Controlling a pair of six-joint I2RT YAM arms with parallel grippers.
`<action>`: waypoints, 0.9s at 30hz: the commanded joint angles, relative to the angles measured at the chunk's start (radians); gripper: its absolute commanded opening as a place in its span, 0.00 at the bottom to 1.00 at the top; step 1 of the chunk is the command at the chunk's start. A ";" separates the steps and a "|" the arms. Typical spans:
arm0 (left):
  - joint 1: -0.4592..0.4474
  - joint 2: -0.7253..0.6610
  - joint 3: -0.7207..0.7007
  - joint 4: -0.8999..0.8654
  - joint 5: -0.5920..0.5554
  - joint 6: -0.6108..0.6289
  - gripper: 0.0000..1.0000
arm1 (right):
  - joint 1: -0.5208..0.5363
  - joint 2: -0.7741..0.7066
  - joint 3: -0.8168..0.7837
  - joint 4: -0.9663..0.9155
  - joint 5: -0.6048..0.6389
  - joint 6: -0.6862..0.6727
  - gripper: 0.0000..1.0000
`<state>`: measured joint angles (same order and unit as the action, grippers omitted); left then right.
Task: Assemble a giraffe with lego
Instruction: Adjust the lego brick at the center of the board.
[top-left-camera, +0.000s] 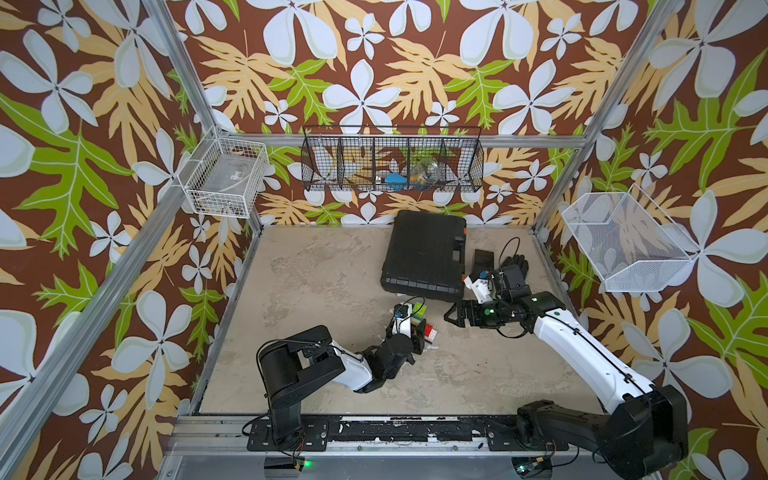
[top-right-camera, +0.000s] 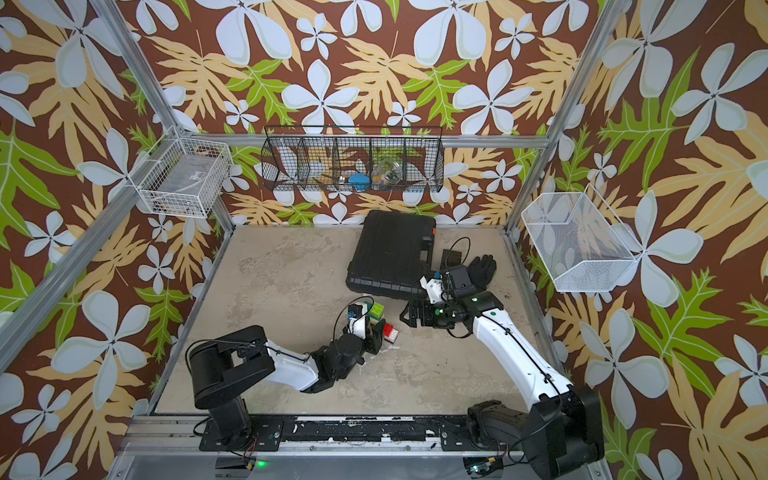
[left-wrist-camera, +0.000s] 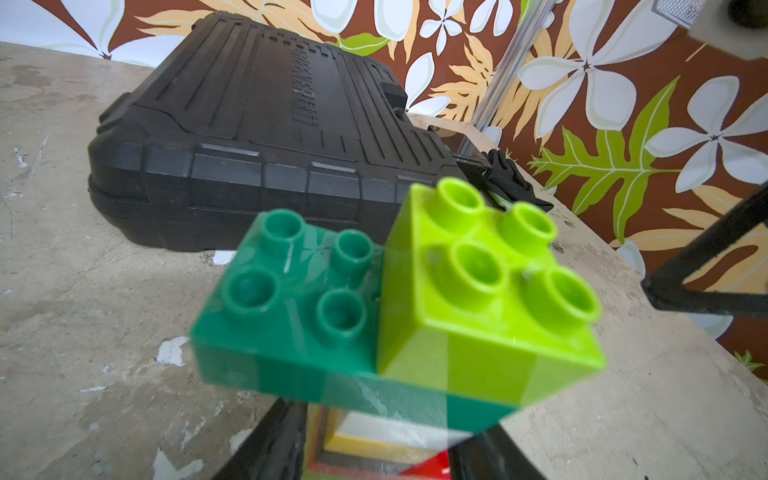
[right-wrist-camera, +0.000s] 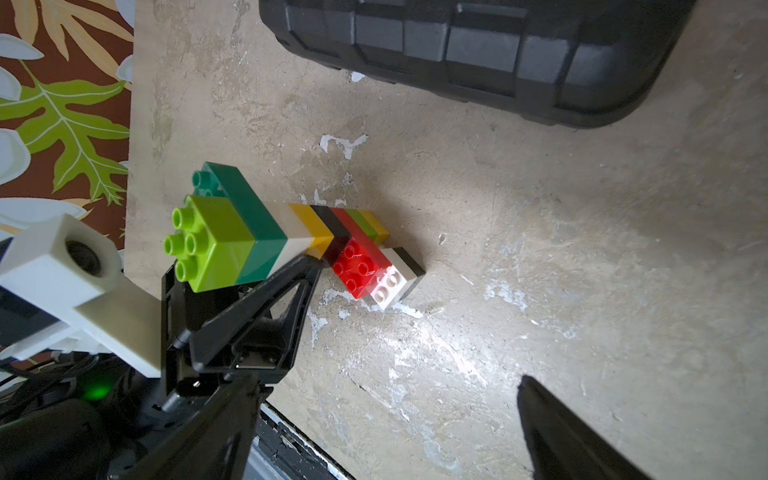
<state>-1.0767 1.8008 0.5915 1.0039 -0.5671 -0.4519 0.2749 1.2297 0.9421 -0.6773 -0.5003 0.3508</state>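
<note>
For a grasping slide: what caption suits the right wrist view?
Left gripper, jaws around the striped neck of the standing giraffe, below its lime brick.

giraffe (right-wrist-camera: 291, 243) standing on table (right-wrist-camera: 540, 249) | left end effector (right-wrist-camera: 311, 255) closing around neck | black case (right-wrist-camera: 478, 50) beyond

Case (top-left-camera: 424, 253) crowds rear (floor (top-left-camera: 316, 270) leftward free).

You're seeing smooth, glossy plastic bricks on the giraffe (right-wrist-camera: 266, 232), a matt, rough, chipped tabletop (right-wrist-camera: 561, 249), a matt, ribbed black plastic case (left-wrist-camera: 249, 108), and a black metal wire basket (top-left-camera: 392, 166).
</note>
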 joint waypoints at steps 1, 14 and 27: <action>0.006 0.001 0.007 0.029 0.011 0.012 0.49 | -0.001 0.003 0.006 -0.005 -0.004 -0.016 0.99; 0.006 -0.023 -0.002 0.016 -0.009 0.034 0.22 | -0.006 0.004 0.012 -0.015 -0.001 -0.024 0.99; 0.007 -0.364 0.118 -0.664 0.102 0.099 0.18 | -0.011 -0.047 0.040 -0.013 0.019 -0.015 0.98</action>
<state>-1.0718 1.4944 0.6460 0.6464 -0.5316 -0.3851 0.2646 1.2018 0.9684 -0.6834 -0.4965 0.3363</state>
